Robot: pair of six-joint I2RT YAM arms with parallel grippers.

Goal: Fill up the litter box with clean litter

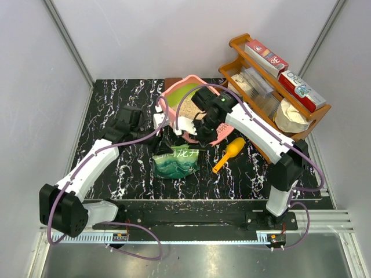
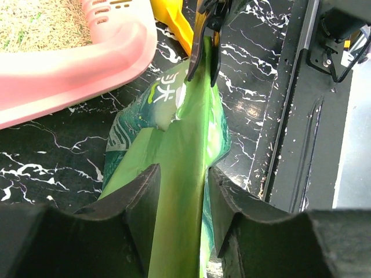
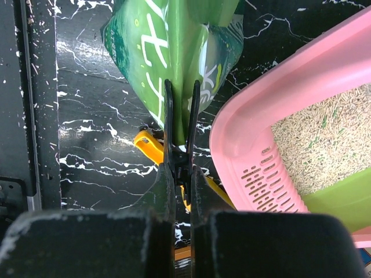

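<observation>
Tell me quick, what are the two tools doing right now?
Left tool: straddling the green bag; grip cannot be told.
Right tool: closed, pinching the green bag.

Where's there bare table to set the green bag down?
Bare: the table's far-left corner, left of the litter box, and the near strip in front of the green bag. Crowded from box past scoop to rack.

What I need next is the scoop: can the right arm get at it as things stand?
Probably not yet: the right gripper is shut on the bag. The scoop lies uncovered close by, reachable once it lets go.
</observation>
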